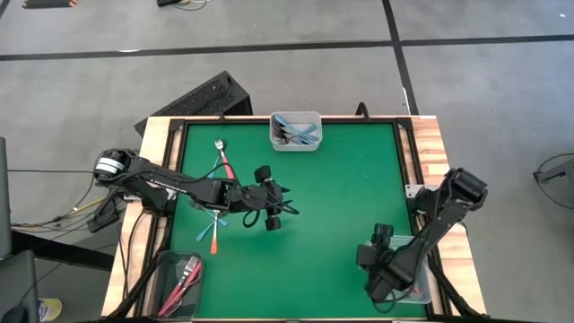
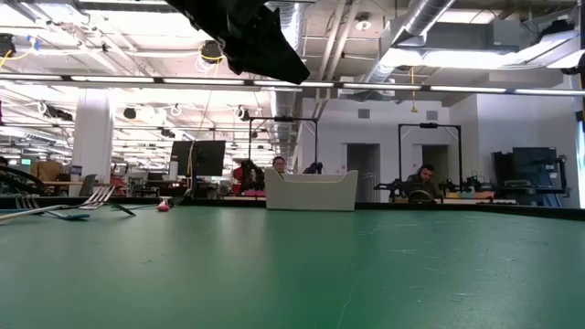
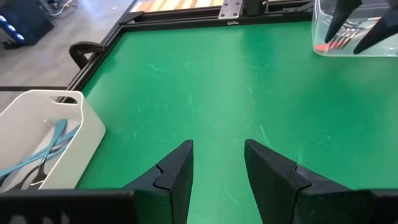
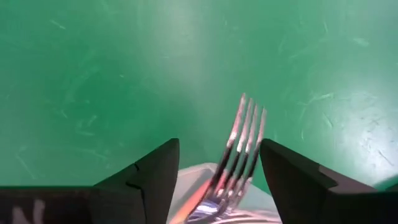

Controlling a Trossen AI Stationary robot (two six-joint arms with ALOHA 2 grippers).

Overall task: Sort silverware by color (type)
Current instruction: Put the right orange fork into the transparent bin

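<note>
- Right gripper [image 4: 214, 165] first: its jaws are spread wide with nothing pinched. In the right wrist view an orange-handled fork [image 4: 239, 149] sits loose between the fingers, tines up, its lower end resting in the clear container [image 4: 199, 171] below. Looks like a drop-off to me.
- In the high view that gripper [image 1: 381, 260] is at the lower right of the frame, over the container at the table's corner.
- Left gripper [image 3: 217, 168]: jaws parted, empty, just bare green mat [image 3: 205, 87] ahead of them. In the high view it hangs near the centre.
- Rest of the silverware: blue forks [image 1: 298, 135] are in the white bin [image 1: 296, 147] at top centre, pink-red ones [image 1: 186, 274] in the clear tray [image 1: 170, 305] at lower left, and a loose cluster [image 1: 218, 166] of mixed colours lies on the mat, upper left, beside the left arm.
- What could go wrong: that orange fork looks propped, not flat. If the right arm lifts away crooked, a finger could catch the tines and flip it out onto the mat.
- Also the left arm's forearm is right next to the loose cluster, so a sloppy swing could scatter the forks and make later picks harder.
</note>
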